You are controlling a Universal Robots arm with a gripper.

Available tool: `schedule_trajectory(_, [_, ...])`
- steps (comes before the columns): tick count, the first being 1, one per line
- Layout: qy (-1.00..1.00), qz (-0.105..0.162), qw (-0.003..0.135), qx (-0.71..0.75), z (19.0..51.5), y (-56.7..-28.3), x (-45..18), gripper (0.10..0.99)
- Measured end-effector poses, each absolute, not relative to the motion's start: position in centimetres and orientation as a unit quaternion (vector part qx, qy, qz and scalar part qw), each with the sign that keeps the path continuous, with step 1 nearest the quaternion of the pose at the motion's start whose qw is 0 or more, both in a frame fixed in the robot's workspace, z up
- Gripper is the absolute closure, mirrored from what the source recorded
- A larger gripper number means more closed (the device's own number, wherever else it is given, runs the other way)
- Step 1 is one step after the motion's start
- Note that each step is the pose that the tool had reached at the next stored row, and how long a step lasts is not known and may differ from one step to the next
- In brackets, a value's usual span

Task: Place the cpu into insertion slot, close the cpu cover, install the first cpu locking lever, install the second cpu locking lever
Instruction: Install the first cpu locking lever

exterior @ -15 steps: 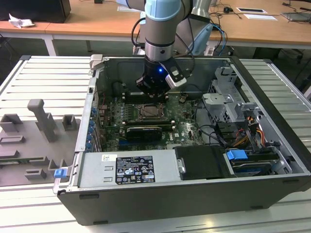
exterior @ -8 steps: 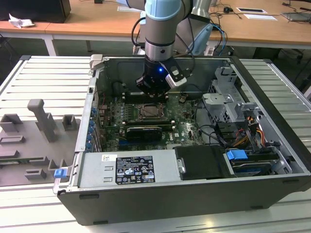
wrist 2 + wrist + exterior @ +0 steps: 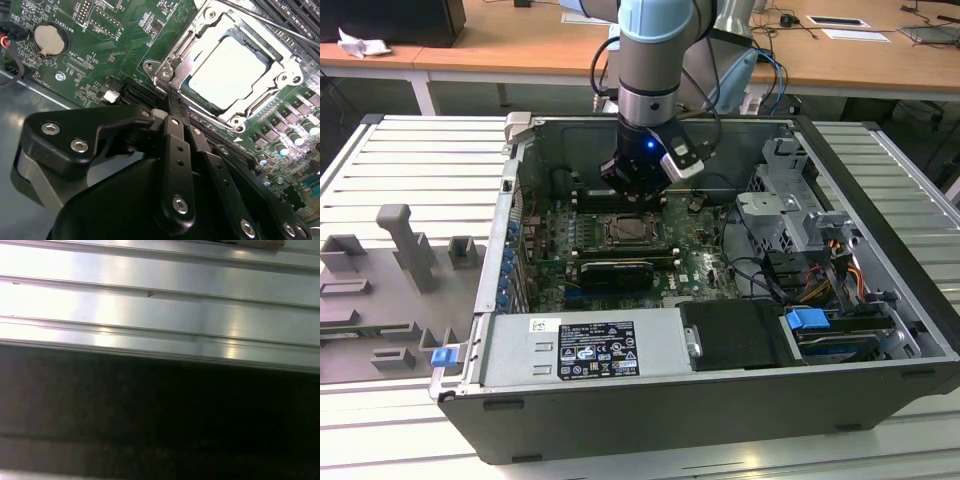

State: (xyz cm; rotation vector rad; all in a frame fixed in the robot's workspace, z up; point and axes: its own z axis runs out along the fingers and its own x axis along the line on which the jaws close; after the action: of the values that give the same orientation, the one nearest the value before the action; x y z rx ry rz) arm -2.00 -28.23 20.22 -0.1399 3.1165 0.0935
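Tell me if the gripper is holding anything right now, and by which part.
Nothing is held. The gripper has its fingers together with nothing between them, at the corner of the cpu cover. The cpu sits in the insertion slot.

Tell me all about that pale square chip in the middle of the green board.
The cpu is a flat square chip with a pale silvery face. It lies level in the insertion slot, framed by the silvery metal cpu cover, which appears closed over its edges. The gripper hangs just beside one corner of the slot.
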Motion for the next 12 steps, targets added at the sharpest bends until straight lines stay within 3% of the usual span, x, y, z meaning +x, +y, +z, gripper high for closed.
schedule_trajectory(12, [0.998, 0.034, 0.01, -0.045, 20.35, -28.25, -2.01, 0.98])
